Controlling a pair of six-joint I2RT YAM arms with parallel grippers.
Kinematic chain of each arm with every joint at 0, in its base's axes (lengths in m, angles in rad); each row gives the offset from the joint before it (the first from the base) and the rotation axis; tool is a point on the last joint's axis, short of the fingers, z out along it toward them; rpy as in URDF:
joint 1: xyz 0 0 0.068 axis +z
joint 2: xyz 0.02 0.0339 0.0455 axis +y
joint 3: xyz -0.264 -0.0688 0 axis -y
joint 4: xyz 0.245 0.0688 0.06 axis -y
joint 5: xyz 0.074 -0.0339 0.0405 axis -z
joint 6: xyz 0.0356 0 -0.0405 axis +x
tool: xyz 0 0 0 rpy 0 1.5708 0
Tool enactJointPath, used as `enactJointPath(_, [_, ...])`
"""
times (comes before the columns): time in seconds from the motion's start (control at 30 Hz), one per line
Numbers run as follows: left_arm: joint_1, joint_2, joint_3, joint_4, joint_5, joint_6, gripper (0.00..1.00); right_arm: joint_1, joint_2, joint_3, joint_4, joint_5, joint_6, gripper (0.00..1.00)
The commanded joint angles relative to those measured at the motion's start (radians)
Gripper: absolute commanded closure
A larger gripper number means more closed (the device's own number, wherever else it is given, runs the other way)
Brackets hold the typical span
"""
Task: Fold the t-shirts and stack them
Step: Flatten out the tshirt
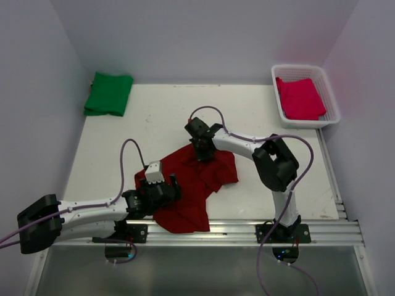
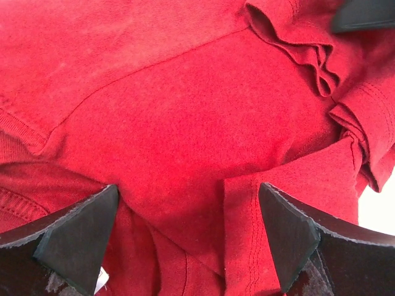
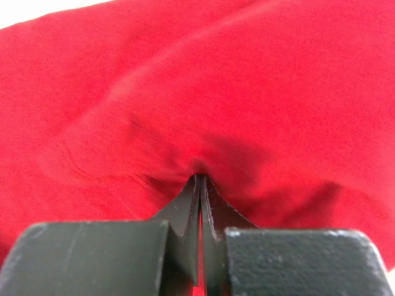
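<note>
Right gripper (image 3: pixel 200 180) pressed together, pinching pucker of dark maroon t-shirt (image 1: pixel 188 203) near far edge. Left gripper (image 2: pixel 188 188) spread wide, low over shirt's near-left part.

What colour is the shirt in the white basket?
The shirt is pinkish-red; the top external view shows it best.

Readable text, brands, numbers, signs: none in any view. One small white patch (image 2: pixel 102 280) beside the dark maroon-red t-shirt (image 2: pixel 185 123), possibly a tag. Nothing legible on it.
</note>
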State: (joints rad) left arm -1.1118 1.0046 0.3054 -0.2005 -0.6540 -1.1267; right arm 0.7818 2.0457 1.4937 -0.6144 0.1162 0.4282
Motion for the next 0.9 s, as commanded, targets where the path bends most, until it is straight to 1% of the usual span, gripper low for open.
enactJointPath(0.0, [0.004,-0.012,-0.011,-0.068,-0.004,-0.048,0.00,-0.006,-0.142,-0.021,-0.047,0.138,-0.011,1.00])
enactJointPath(0.1, [0.004,-0.024,-0.006,-0.094,-0.009,-0.054,0.00,-0.018,-0.212,-0.062,-0.068,0.204,0.000,1.00])
enactJointPath(0.13, [0.004,-0.034,-0.006,-0.103,-0.012,-0.058,0.00,-0.022,-0.254,-0.072,-0.073,0.250,0.003,1.00])
enactJointPath(0.23, [0.004,-0.049,-0.003,-0.126,-0.024,-0.061,0.00,-0.042,-0.312,-0.093,-0.105,0.302,0.009,1.00])
enactJointPath(0.27, [0.004,-0.054,-0.002,-0.131,-0.025,-0.061,0.00,-0.047,-0.323,-0.102,-0.108,0.294,0.004,1.00])
enactJointPath(0.33, [0.004,-0.063,-0.002,-0.142,-0.032,-0.064,0.00,-0.055,-0.350,-0.108,-0.090,0.228,-0.015,1.00])
enactJointPath(0.37, [0.004,-0.064,-0.002,-0.142,-0.033,-0.065,0.00,-0.053,-0.357,-0.115,-0.075,0.107,-0.037,1.00])
enactJointPath(0.43, [0.004,-0.069,-0.002,-0.137,-0.036,-0.065,0.00,-0.052,-0.366,-0.122,-0.009,-0.004,-0.051,0.96])
enactJointPath(0.47, [0.004,-0.067,0.000,-0.135,-0.038,-0.065,0.00,-0.052,-0.363,-0.128,0.037,-0.112,-0.052,0.93])
enactJointPath(0.53, [0.004,-0.066,0.006,-0.140,-0.036,-0.065,0.00,-0.050,-0.342,-0.122,0.062,-0.174,-0.042,0.92])
enactJointPath(0.63, [0.004,-0.066,0.018,-0.151,-0.038,-0.064,0.00,-0.049,-0.259,-0.079,0.051,-0.236,-0.039,0.88])
enactJointPath(0.67, [0.004,-0.069,0.021,-0.154,-0.039,-0.064,0.00,-0.047,-0.242,-0.069,0.053,-0.246,-0.039,0.86])
enactJointPath(0.7, [0.004,-0.073,0.023,-0.155,-0.044,-0.064,0.00,-0.043,-0.211,-0.064,0.054,-0.256,-0.039,0.76])
enactJointPath(0.73, [0.004,-0.080,0.026,-0.166,-0.047,-0.064,0.00,-0.038,-0.200,-0.061,0.054,-0.251,-0.037,0.68])
enactJointPath(0.83, [0.004,-0.101,0.027,-0.188,-0.056,-0.073,0.00,-0.024,-0.162,-0.055,0.061,-0.248,-0.029,0.54])
enactJointPath(0.87, [0.004,-0.107,0.026,-0.191,-0.058,-0.076,0.00,-0.023,-0.153,-0.055,0.067,-0.247,-0.023,0.52])
